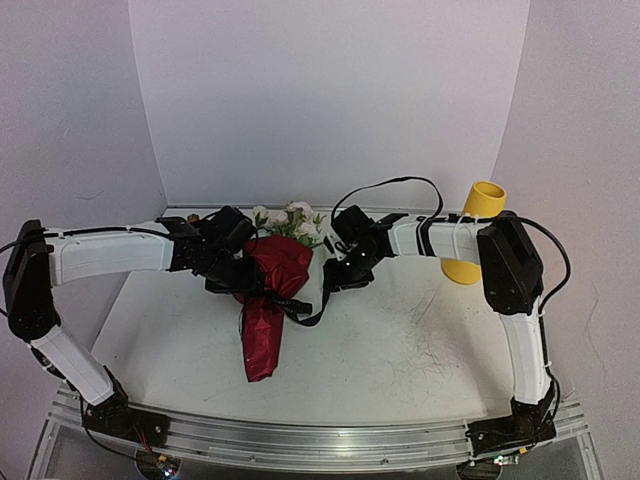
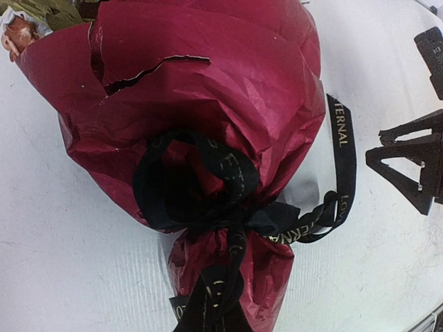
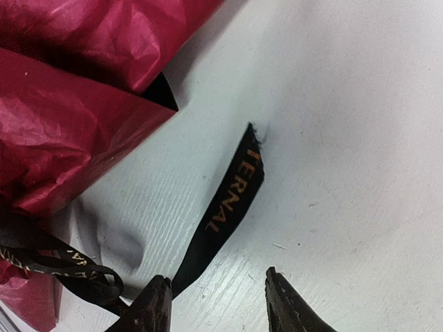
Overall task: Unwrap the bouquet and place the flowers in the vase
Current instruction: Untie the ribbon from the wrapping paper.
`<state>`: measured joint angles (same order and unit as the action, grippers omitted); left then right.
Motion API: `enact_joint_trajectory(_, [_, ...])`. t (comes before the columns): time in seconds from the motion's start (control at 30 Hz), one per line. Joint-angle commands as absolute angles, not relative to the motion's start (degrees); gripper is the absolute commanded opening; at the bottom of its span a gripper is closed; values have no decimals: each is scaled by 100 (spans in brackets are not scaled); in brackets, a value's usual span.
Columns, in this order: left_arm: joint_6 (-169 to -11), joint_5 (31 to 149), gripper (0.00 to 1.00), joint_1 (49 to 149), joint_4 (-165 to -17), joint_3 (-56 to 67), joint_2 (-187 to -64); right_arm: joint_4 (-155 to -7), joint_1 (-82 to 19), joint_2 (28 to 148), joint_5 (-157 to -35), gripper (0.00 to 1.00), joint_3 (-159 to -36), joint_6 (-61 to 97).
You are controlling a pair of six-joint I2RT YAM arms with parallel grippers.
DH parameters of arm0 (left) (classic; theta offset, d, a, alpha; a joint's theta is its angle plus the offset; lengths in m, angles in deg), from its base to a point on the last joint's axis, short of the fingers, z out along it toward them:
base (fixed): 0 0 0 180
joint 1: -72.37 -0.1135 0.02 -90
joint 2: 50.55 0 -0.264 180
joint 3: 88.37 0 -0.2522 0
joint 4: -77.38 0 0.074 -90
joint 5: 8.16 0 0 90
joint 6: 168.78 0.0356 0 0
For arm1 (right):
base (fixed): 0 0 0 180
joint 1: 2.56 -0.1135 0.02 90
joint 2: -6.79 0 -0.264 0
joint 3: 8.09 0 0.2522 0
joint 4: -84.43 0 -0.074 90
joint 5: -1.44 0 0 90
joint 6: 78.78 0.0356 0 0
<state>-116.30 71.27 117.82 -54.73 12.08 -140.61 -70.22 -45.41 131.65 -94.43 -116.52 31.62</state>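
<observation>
Bouquet [image 1: 272, 290]: lies flat on the white surface [image 1: 400, 340], to the left of the vase [image 1: 486, 200] and well apart from it. Dark red wrap [image 2: 208, 83] is on, with one tear in its upper fold. The black ribbon [image 2: 228, 173] is tied in a bow at the neck.

Vase: mustard yellow, standing toward the far right of the surface, its middle hidden by the right forearm.

Right gripper [image 3: 216, 283]: sits between the vase and the bouquet, just beside the bouquet's neck. Jaws stand apart with bare surface between the tips. One loose ribbon tail [image 3: 232, 194], gold-lettered, lies flat and runs down to the tip nearer the bouquet. Cannot tell whether it touches that tip. Nothing is gripped.

Left gripper [image 1: 232, 278]: on the side of the bouquet away from the vase, against the neck at about ribbon level. Jaws closed. Its own wrist view shows wrap and ribbon running to the lower edge and the fingertips over them there. Cannot tell whether wrap or ribbon is pinched.

Orientation: the long axis runs near to far, leaning slightly. The flowers [image 1: 290, 218], pale pink and cream, point to the back wall, about level with the vase. The narrow twisted tail of the wrap points toward the arm bases, nearer than the vase.
</observation>
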Motion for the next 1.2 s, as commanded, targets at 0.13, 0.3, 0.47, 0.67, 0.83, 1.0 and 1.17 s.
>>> enact_joint_trajectory(0.13, [-11773,7129,0,11790,-5396,1279,-14039,-6465,-4610,13623,-9249,52,-12227,3102])
enact_joint_trajectory(0.3, [-11755,7189,0,11790,-5397,1274,-14081,-6252,-4657,13681,-8982,56,-12264,3316])
enact_joint_trajectory(0.47, [-11738,7241,0,11790,-5397,1291,-14095,-6017,-4700,13823,-9028,52,-12400,3801])
enact_joint_trajectory(0.67, [-11641,7291,0,11790,-5397,1270,-14123,-6019,-4771,14004,-9226,50,-12458,4225])
enact_joint_trajectory(0.83, [-11584,7361,0,11790,-5397,1295,-14131,-6020,-4779,14106,-9366,48,-12501,4462])
enact_joint_trajectory(1.0, [-11514,7398,0,11790,-5397,1313,-14160,-6021,-4824,14258,-9489,44,-12664,4634])
enact_joint_trajectory(1.17, [-11447,7389,0,11790,-5404,1347,-14204,-6019,-4853,14395,-9601,30,-12773,4744])
